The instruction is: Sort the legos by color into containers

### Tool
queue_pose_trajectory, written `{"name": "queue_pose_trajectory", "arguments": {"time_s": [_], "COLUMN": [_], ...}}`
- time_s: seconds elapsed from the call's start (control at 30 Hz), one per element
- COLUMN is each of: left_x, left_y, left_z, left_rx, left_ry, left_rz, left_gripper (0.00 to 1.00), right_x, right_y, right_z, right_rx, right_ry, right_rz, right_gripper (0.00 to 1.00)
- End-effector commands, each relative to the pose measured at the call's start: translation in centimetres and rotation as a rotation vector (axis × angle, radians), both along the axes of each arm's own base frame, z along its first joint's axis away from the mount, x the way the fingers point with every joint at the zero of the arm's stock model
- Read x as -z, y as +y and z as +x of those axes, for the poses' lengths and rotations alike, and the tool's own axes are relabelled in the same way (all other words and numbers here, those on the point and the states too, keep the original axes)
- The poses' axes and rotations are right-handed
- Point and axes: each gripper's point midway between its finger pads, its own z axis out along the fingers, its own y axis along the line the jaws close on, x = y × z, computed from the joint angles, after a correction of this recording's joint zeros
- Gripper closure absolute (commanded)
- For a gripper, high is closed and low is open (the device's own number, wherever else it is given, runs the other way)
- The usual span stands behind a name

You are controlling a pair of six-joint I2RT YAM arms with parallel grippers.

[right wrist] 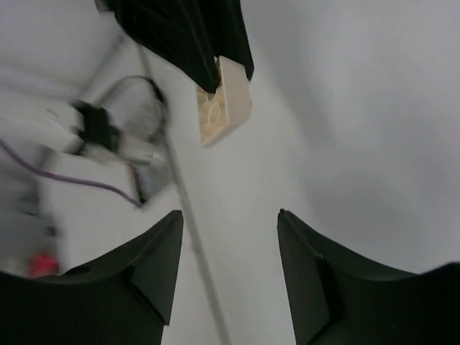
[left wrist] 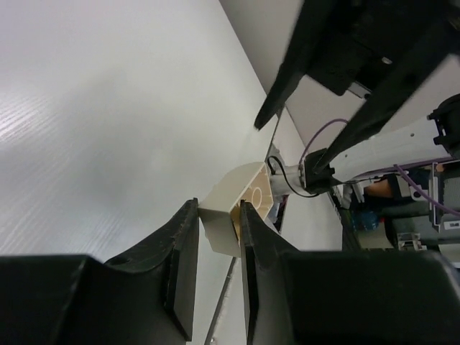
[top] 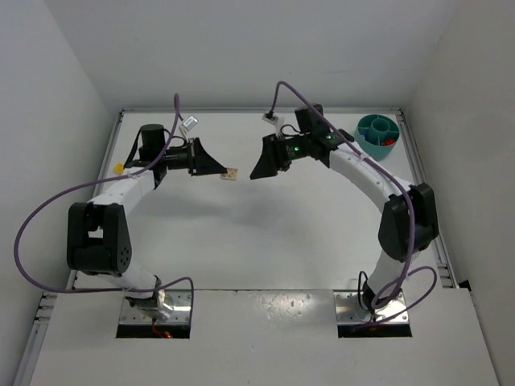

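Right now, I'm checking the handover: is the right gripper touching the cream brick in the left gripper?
Apart. The right wrist view shows the right gripper open, with bare background between its fingers and the cream brick, which the left gripper pinches.

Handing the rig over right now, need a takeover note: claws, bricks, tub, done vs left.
Left claw: shut on cream brick, held in the air between the arms.
Right claw: open, empty, facing the brick, not touching.
Teal tub: far right corner; red bit shows in it, rest too small to read.
Yellow piece at far left, probably a brick.
Done: only red visibly binned.
To do: likely pass cream brick to right claw, bin it, then yellow.
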Motion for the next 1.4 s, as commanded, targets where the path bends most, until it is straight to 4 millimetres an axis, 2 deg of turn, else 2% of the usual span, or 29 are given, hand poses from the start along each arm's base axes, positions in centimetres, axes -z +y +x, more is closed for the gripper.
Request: {"name": "queue_pose_trajectory", "arguments": {"time_s": [0.0, 0.03, 0.07, 0.17, 0.2, 0.23, 0.3, 0.53, 0.77, 0.8, 0.93, 1.17, 1.2, 1.37], "left_x": [-2.9, -3.1, -3.2, -3.0, -3.0, -3.3, -2.5, -1.2, -1.4, -1.4, -1.6, -1.7, -1.7, -1.9], "left_y": [0.0, 0.0, 0.1, 0.4, 0.1, 0.2, -0.4, -0.5, -0.7, -0.8, -0.8, -1.4, -1.4, -1.7], "left_z": [-1.0, -0.9, -1.1, -0.6, -1.1, -0.8, -1.6, -1.7, -1.2, -1.3, -1.3, -1.8, -1.8, -2.1], "left_rx": [0.018, 0.007, -0.005, -0.063, -0.066, -0.091, -0.084, -0.116, -0.108, -0.1, -0.102, -0.086, -0.086, -0.07], "left_ry": [-0.132, -0.142, -0.15, -0.151, -0.137, -0.152, -0.127, -0.084, -0.072, -0.072, -0.073, -0.074, -0.074, -0.074], "left_rz": [0.007, 0.012, 0.018, 0.046, 0.05, 0.06, 0.066, 0.082, 0.068, 0.064, 0.059, 0.054, 0.054, 0.046], "left_gripper": [1.0, 1.0, 1.0, 1.0, 1.0, 1.0, 1.0, 1.0, 1.0, 1.0, 1.0, 1.0, 1.0, 1.0], "right_x": [-1.7, -2.0, -2.8, -2.9, -3.1, -3.3, -3.8, -5.4, -4.1, -2.8, -1.1, -1.2, -0.7, -0.7], "right_y": [1.0, 0.9, 1.3, 1.7, 1.8, 1.9, 2.3, 2.6, 3.5, 3.4, 3.4, 4.3, 4.6, 5.2], "right_z": [-2.3, -2.2, -1.5, -0.8, -0.6, -0.5, -0.5, -0.9, -0.8, -1.0, -0.3, -0.2, -0.4, -0.3], "right_rx": [-0.029, -0.047, -0.054, 0.005, 0.009, 0.037, 0.029, 0.004, -0.01, 0.014, 0.06, 0.046, 0.04, 0.028], "right_ry": [0.432, 0.471, 0.434, 0.548, 0.535, 0.608, 0.597, 0.565, 0.539, 0.593, 0.558, 0.538, 0.549, 0.542], "right_rz": [0.291, 0.334, 0.378, 0.389, 0.416, 0.43, 0.46, 0.513, 0.468, 0.425, 0.381, 0.37, 0.363, 0.365], "right_gripper": [0.45, 0.45, 0.45, 0.45, 0.45, 0.44, 0.44, 0.43, 0.42, 0.42, 0.42, 0.46, 0.46, 0.57]}}
